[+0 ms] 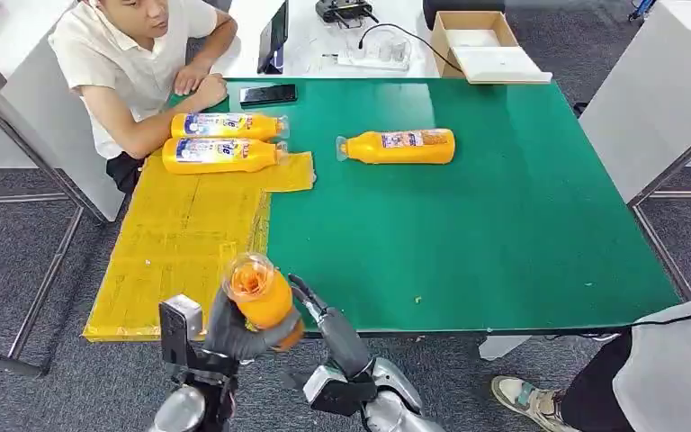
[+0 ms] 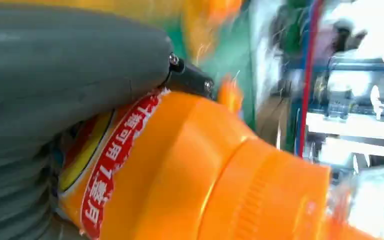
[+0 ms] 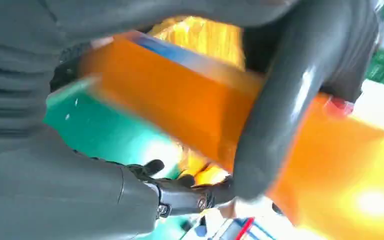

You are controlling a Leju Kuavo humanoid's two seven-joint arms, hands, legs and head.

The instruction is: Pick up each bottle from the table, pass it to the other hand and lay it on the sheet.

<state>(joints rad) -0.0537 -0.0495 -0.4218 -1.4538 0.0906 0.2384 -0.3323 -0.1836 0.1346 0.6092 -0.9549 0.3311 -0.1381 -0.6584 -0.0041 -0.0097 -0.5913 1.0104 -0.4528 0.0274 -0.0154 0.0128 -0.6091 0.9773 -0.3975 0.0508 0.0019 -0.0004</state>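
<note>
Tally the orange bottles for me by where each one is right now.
On the yellow sheet: 2 bottles
On the green table: 1 bottle
Held by the left hand: 1 bottle
Total: 4

The held bottle (image 2: 190,170) has a red label band with white Chinese characters, blurred.
</note>
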